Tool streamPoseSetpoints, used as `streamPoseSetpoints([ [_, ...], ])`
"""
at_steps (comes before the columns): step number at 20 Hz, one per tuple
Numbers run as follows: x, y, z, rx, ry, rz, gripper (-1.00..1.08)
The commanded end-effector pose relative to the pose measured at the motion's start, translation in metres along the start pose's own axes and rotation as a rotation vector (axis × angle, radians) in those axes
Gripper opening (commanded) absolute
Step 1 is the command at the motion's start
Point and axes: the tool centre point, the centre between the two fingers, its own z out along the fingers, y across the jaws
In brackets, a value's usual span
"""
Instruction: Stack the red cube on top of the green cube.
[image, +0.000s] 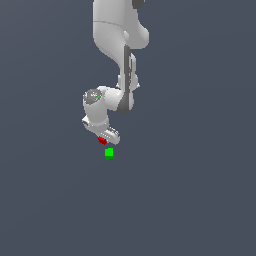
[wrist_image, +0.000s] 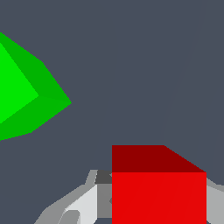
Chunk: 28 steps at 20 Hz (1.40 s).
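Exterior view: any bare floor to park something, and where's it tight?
Bare grey surface lies all around the green cube: wide patches to the exterior view's left, right and below it. Crowded only just above it, where the gripper holds the red cube close by.

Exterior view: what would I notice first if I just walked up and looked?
Probably the big white robot arm reaching down from the top. Its gripper holds the red cube at its tip. The green cube sits just below the red one and a little toward the exterior view's right, bright against the dark grey ground.
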Motion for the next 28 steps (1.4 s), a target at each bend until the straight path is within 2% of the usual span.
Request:
streamPoseSetpoints([
  [1, 0.0, 0.0, -0.003, 0.0, 0.001, 0.0, -1.0],
  [7, 0.0, 0.0, -0.025, 0.001, 0.001, 0.0, -1.0],
  [18, -0.001, 0.001, -0.088, 0.0, 0.001, 0.0, -1.0],
  [28, 0.001, 0.0, -0.099, 0.0, 0.001, 0.0, -1.0],
])
